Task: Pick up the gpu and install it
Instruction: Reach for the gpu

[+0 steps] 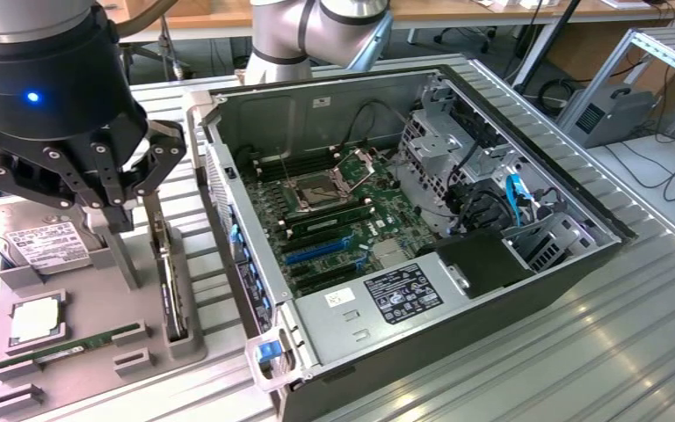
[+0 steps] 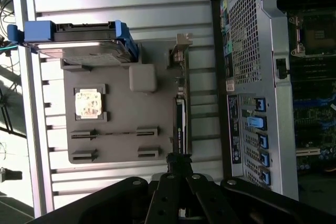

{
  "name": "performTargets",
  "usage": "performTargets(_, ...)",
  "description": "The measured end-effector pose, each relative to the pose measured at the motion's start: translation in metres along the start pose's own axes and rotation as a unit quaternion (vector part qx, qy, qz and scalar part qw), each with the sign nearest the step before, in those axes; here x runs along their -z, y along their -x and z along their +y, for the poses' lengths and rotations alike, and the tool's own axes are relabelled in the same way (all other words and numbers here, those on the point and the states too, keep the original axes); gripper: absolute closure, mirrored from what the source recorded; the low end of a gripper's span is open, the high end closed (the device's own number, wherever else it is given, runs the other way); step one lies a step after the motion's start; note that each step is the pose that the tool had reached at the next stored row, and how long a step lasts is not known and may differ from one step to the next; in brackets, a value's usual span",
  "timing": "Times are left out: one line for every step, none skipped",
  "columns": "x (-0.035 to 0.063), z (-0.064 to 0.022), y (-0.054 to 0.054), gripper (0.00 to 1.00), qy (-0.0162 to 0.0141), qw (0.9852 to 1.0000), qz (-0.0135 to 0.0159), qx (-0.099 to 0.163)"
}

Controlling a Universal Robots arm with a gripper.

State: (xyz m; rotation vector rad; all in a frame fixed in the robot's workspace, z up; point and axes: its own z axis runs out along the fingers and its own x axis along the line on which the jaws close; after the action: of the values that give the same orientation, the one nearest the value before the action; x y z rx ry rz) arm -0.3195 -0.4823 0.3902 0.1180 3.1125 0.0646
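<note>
Gpu [image 1: 173, 290] [image 2: 180, 119] stands on edge in a slot along the tray [image 1: 103, 299] [image 2: 126, 108] side nearest the open case [image 1: 350, 325] [image 2: 247, 51]. Its lower edge is sunk out of sight, and its face is too dark to read. The claw [image 1: 112, 209] [image 2: 178, 160] hangs above the tray with its fingers pressed together and nothing visible between them. In the wrist view the fingertips cover one end of the card, and whether they touch it cannot be told. The drive [image 1: 39, 246] [image 2: 84, 51] lies partly behind the claw in the exterior view.
</note>
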Motion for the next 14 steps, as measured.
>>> performTargets(0.0,-0.0005,0.0,0.89,0.0,1.0,0.0,0.0)
performTargets(0.0,-0.0009,0.0001,0.89,0.0,1.0,0.0,0.0)
performTargets(0.0,-0.0012,0.0001,0.89,0.0,1.0,0.0,0.0)
performTargets(0.0,-0.0016,0.0001,0.89,0.0,1.0,0.0,0.0)
performTargets(0.0,-0.002,0.0002,0.89,0.0,1.0,0.0,0.0)
performTargets(0.0,-0.0023,0.0002,0.89,0.0,1.0,0.0,0.0)
performTargets(0.0001,-0.0027,0.0002,0.89,0.0,1.0,0.0,0.0)
performTargets(0.0001,-0.003,0.0002,0.89,0.0,1.0,0.0,0.0)
performTargets(0.0001,-0.0034,0.0003,0.89,0.0,1.0,0.0,0.0)
performTargets(0.0001,-0.004,0.0003,0.89,0.0,1.0,0.0,0.0)
performTargets(0.0001,-0.0043,0.0003,0.89,0.0,1.0,0.0,0.0)
performTargets(0.0001,-0.0046,0.0004,0.89,0.0,1.0,0.0,0.0)
performTargets(0.0001,-0.005,0.0004,0.89,0.0,1.0,0.0,0.0)
performTargets(0.0001,-0.0053,0.0004,0.89,0.0,1.0,0.0,0.0)
